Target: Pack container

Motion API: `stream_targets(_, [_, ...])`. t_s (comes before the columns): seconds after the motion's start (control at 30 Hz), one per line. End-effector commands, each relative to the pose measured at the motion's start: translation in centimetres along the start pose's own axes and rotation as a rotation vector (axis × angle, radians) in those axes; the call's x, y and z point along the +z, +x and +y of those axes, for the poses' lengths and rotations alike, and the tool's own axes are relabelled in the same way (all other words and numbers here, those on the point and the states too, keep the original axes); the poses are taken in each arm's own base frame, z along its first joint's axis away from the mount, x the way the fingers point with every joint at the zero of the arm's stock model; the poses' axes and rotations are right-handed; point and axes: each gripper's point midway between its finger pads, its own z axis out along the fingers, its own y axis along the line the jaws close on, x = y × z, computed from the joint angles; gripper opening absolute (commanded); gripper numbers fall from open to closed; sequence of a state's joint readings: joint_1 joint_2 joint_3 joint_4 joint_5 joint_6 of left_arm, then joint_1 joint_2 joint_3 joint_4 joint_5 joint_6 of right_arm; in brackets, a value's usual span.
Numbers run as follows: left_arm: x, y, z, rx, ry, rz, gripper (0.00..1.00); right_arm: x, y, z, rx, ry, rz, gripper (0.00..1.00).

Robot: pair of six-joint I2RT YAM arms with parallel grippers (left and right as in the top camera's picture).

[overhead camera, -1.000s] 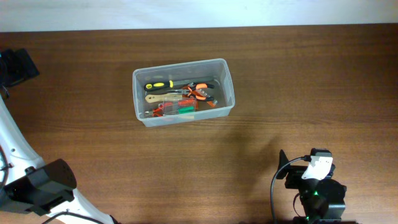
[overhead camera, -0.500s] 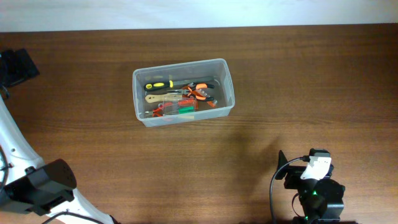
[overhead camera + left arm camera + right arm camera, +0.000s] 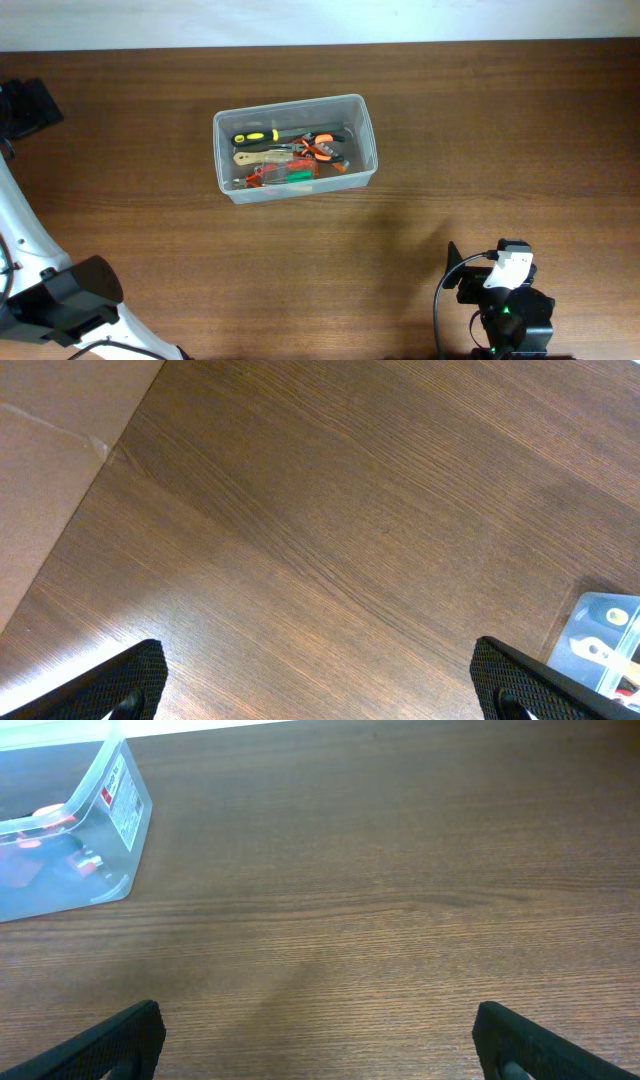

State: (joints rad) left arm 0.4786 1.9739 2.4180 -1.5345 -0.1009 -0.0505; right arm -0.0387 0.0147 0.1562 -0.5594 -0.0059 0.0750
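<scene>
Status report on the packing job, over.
Left gripper open, empty. Right gripper open, empty. Container upright, hand tools inside. Nothing seen blocking it.

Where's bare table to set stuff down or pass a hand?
Bare table right of the container, and the wide strip between it and the right arm. Also bare left of it, up to the left arm. Crowded only inside the container, full of tools.

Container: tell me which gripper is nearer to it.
Right, by the overhead view. The right gripper is diagonally off the container's near right corner; the left gripper is out beyond its left end.
</scene>
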Motion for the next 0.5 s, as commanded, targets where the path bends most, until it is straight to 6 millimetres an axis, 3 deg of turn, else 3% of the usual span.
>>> stream_targets(0.0, [-0.4, -0.1, 0.0, -0.016, 0.007, -0.01, 0.99, 0.0, 0.0, 0.0, 0.012, -0.002, -0.006, 0.99])
stream_targets(0.1, [-1.5, -0.1, -0.2, -0.012, 0.012, -0.032, 0.99, 0.0, 0.0, 0.0, 0.012, -0.002, -0.006, 0.99])
stream_targets(0.23, [-4.7, 0.6, -1.2, 0.013, 0.033, -0.087, 0.99, 0.0, 0.0, 0.0, 0.012, -0.002, -0.006, 0.99])
stream_targets(0.33, [-7.7, 2.5, -2.4, 0.05, 0.056, -0.124, 0.99, 0.0, 0.0, 0.0, 0.012, -0.002, -0.006, 0.99])
stream_targets(0.47, [-10.6, 4.8, -2.2, 0.091, -0.006, -0.198, 0.99, 0.0, 0.0, 0.0, 0.012, -0.002, -0.006, 0.99])
